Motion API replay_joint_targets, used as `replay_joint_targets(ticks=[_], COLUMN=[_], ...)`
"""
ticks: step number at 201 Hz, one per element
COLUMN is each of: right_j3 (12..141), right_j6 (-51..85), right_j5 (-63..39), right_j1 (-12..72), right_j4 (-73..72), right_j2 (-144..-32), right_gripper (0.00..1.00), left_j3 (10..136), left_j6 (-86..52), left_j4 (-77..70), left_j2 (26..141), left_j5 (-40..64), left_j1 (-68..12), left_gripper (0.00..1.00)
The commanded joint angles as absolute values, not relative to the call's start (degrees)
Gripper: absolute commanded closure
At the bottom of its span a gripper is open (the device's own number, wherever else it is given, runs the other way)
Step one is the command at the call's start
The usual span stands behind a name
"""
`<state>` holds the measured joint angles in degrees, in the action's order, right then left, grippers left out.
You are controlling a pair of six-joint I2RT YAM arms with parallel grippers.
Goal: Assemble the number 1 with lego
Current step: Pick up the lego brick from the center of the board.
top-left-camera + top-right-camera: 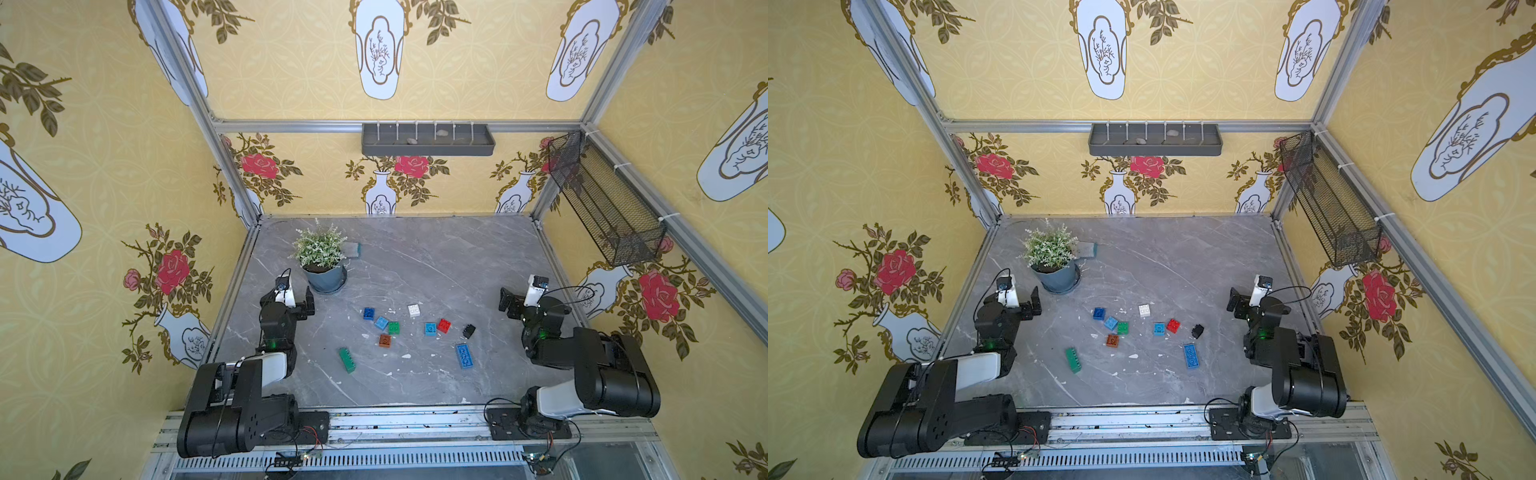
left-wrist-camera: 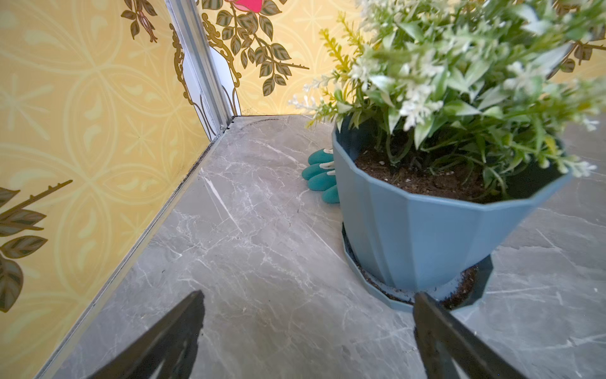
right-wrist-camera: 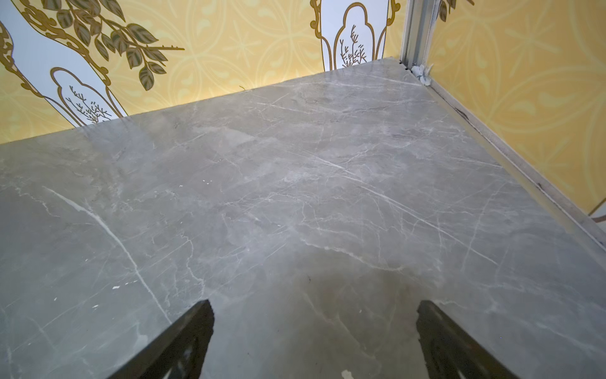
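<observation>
Wrist views, both jaws wide, empty

We see yellow wallpaper (image 1: pixel 291 62) with vases and red roses, aluminium frame rails (image 1: pixel 291 126), and a grey marble-look tabletop (image 1: pixel 415 257). Grey shelf tray (image 1: pixel 428 150) on the back wall, black mesh basket (image 1: pixel 602 208) on the side wall. Blue potted plant (image 2: pixel 426 213) just ahead of the left fingers (image 2: pixel 436 328); bare marble ahead of the right fingers (image 3: pixel 183 341).

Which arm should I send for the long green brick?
Left, probably. The long green brick lies on the left arm's side of the table, nearer the left gripper; the right gripper sits across it, closer to the long blue brick. Both stand open and empty.
</observation>
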<state>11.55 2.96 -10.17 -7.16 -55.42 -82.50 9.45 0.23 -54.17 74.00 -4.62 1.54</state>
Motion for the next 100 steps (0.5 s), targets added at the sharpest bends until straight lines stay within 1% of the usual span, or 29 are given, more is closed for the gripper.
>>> replay_joint_targets(ticks=[1, 100], right_j3=[10.55, 10.58], right_j6=[2.28, 2.55], right_j5=[-11.24, -11.43], right_j1=[-7.18, -7.24], right_j4=[-58.75, -58.94], right_j2=[-82.30, -82.46], right_gripper=[0.02, 0.02], left_j3=[9.34, 9.33], left_j6=[0.88, 0.83], left_j4=[-55.57, -55.56], left_j2=[74.01, 74.01], left_j5=[-4.46, -4.43], left_j1=[1.59, 1.58], left_gripper=[0.00, 0.00])
